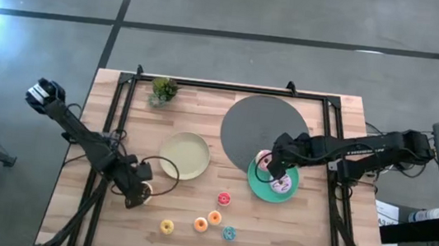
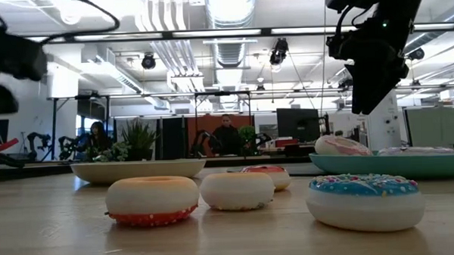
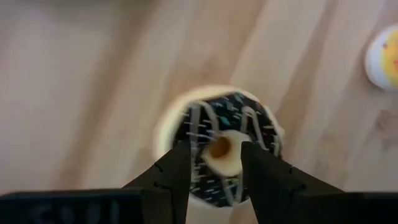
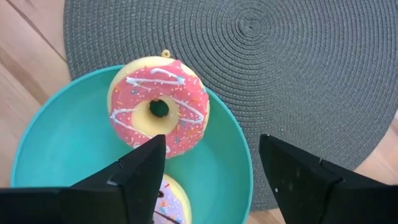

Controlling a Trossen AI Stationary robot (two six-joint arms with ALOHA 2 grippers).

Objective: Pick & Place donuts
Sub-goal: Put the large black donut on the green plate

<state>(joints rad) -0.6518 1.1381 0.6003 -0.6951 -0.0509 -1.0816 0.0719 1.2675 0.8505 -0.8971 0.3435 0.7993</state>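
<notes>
The chocolate-brown donut (image 3: 214, 149) lies flat on the wood near the table's left edge. My left gripper (image 3: 214, 146) hangs open above it, a finger over each side of its hole. This gripper (image 2: 5, 67) is raised off the table. My right gripper (image 4: 211, 140) is open wide above the teal plate (image 4: 50, 155). That plate holds the pink donut (image 4: 158, 106), which sits against its far rim, and the lilac donut (image 4: 171, 199), half hidden by a finger. Several mini donuts (image 1: 214, 218) lie on the table's near middle.
A cream plate (image 1: 184, 154) sits between the two arms. A round grey woven mat (image 1: 265, 126) lies partly under the teal plate. A small potted plant (image 1: 163, 90) stands at the far edge. Black frame rails (image 1: 120, 120) run along both sides. People show in the room behind.
</notes>
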